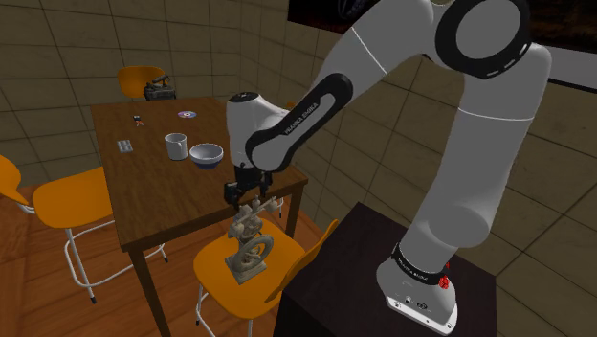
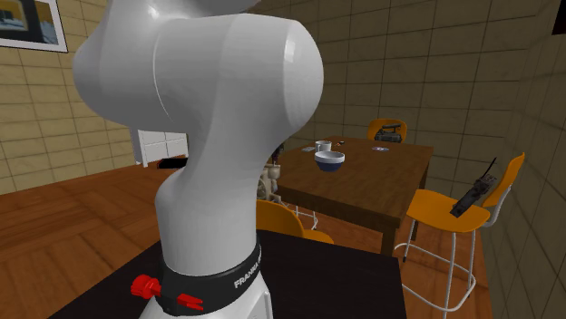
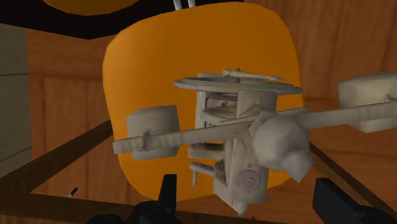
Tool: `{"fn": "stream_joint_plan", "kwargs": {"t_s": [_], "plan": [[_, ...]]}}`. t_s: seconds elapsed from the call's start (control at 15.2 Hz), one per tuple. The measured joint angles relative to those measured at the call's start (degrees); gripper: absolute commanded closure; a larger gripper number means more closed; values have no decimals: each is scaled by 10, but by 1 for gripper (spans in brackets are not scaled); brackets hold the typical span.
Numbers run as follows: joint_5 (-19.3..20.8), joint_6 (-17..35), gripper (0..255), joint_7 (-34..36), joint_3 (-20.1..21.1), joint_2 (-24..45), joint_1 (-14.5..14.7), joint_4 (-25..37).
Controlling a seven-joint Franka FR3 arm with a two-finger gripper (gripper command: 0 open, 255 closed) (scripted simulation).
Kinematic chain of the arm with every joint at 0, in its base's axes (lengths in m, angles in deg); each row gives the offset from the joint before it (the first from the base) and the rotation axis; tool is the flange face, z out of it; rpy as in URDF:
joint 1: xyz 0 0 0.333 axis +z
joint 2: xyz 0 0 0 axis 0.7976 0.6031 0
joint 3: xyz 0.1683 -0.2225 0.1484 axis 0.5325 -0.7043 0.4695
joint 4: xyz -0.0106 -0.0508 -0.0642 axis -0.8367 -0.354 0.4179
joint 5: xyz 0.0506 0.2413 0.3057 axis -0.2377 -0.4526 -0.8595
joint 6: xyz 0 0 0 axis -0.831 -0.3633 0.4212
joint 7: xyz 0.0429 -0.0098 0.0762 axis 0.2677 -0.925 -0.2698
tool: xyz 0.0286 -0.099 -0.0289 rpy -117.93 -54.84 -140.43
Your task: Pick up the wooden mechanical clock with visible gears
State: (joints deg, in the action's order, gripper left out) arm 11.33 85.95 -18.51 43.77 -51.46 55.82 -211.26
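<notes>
**A:** Where is the clock sitting?

**B:** The clock [image 1: 251, 241] is standing on the seat of the orange chair [image 1: 225, 287] drawn up beside the desk [image 1: 153, 191], not on the desk itself. The tool [image 3: 249, 188] is hanging right above it with its fingers spread wide and pinching nothing. The clock's top is lying beyond their tips, and I am not seeing either finger touching it.

**A:** Which way is it pointing?

**B:** Its long axis is running vertically, with the base down on the seat and the top toward the tool. Across the top, a crossbar [image 3: 210, 132] with a block weight at each end is lying level. It is running roughly along the line between the two fingers, a little slanted. A round ring [image 3: 229, 84] is showing nearly edge-on from above, so I am judging that face to be standing upright.

**A:** How is it going to handle?

**B:** It is drawn pale beige-grey, and I am not making out any grain. I am expecting it to be stiff and fairly light, but fragile, since thin rods and open gears are sticking out all over.

**A:** So where should the grip be going?

**B:** I am thinking the central frame just under the crossbar, squeezed gently. With the bar lying along the finger line, I would be turning the wrist first, so the fingers are closing across the frame and not onto the weights.
</notes>
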Motion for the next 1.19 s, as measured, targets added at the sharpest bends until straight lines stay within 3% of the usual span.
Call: {"fn": "stream_joint_plan", "kwargs": {"t_s": [0.59, 0.66, 1.19], "plan": [[44, 52, 0, 43, -18, 79, 15, 19], [45, 54, 255, 44, -19, 82, 15, 20], [47, 57, 255, 45, -20, 84, 15, 20]]}}
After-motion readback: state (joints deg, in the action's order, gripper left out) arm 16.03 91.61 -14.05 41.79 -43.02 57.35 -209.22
